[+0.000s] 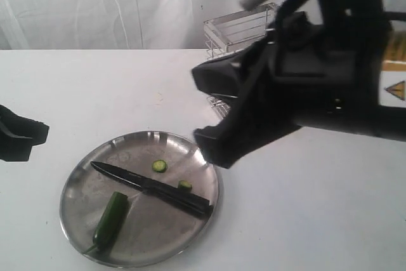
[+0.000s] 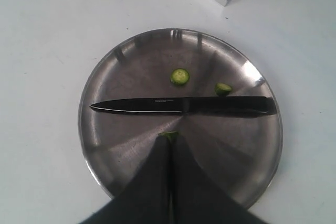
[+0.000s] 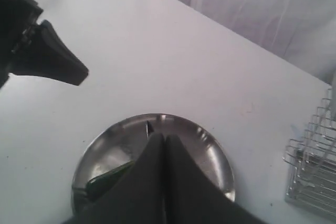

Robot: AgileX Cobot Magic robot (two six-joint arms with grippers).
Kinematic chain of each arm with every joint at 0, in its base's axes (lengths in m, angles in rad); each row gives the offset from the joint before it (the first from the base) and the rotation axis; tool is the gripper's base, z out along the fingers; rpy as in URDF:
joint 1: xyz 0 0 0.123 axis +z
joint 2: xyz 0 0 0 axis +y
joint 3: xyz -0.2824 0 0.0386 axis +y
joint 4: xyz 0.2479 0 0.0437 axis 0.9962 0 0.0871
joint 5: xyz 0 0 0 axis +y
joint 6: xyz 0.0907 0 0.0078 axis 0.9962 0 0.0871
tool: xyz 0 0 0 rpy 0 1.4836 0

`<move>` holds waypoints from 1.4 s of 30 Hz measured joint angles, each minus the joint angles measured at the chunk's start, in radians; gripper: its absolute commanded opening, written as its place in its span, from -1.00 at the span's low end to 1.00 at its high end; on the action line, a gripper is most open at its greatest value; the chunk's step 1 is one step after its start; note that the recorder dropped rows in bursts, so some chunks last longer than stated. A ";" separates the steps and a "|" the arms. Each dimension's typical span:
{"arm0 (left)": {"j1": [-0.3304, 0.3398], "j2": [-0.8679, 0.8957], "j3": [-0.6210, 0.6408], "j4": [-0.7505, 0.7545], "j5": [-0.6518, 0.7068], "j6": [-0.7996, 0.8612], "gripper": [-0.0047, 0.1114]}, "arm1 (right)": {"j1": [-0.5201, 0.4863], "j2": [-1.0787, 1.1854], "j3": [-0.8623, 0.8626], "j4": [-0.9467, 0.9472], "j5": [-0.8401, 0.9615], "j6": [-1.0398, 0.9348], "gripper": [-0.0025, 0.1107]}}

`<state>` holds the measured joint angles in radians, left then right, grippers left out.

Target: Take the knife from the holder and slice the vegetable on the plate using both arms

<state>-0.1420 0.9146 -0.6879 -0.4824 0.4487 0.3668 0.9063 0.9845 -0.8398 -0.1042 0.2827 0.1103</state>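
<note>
The knife (image 1: 149,185) lies flat across the steel plate (image 1: 158,233), held by neither gripper, its blade pointing left. The green vegetable (image 1: 111,220) rests on the plate's near left part, and two cut slices (image 1: 159,165) (image 1: 184,185) lie beyond the knife. My right gripper (image 1: 212,150) hangs shut above the plate's right rim; in the right wrist view its fingers (image 3: 164,137) cover most of the knife. My left gripper (image 1: 25,132) is shut and empty, raised off to the plate's left. In the left wrist view it (image 2: 170,139) hides the vegetable except a green end (image 2: 168,135).
The wire holder (image 1: 241,26) stands at the back of the white table (image 1: 95,93), partly behind the right arm. A white curtain forms the backdrop. A yellow warning label on the right arm shows at the far right edge.
</note>
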 measured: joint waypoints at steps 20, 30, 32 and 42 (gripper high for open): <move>0.000 0.000 0.000 0.000 0.004 0.000 -0.89 | -0.497 -0.768 0.727 0.042 -0.095 -0.023 -0.96; 0.000 0.000 0.000 0.000 0.004 0.000 -0.89 | -0.606 -0.975 0.833 0.043 -0.050 -0.027 -0.96; 0.000 0.000 0.000 0.000 0.004 0.000 -0.89 | -0.622 -0.978 0.833 0.043 -0.032 -0.027 -0.96; 0.000 0.000 0.000 0.000 0.004 0.000 -0.89 | -0.634 -0.978 0.833 0.047 0.019 -0.049 -0.96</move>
<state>-0.1420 0.9146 -0.6879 -0.4824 0.4523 0.3668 0.2725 0.0060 -0.0070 -0.0573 0.3020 0.0613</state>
